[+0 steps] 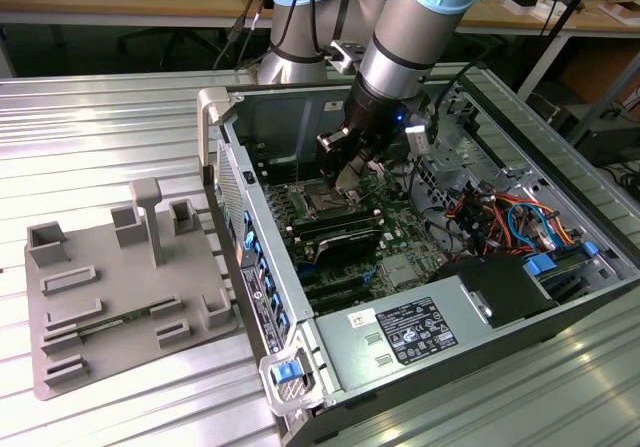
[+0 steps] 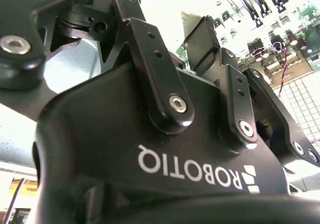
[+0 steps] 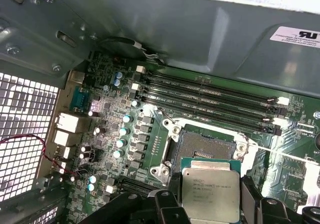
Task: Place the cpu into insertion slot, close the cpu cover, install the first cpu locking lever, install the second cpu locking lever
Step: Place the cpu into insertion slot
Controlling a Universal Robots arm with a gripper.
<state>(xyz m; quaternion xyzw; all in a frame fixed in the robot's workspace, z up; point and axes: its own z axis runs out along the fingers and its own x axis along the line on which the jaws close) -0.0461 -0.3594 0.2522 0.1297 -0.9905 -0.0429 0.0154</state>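
CPU (image 3: 210,196) hangs pinched in the gripper (image 1: 348,179), close over the empty insertion slot (image 3: 207,145), not yet seated; closing and locking steps appear undone.

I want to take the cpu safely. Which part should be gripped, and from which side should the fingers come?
Grip the cpu by two opposite edges, coming from above its metal top. It is a thin flat square, so only the straight parallel edges give a hold. The gripper appears to hold it so, close to the slot.
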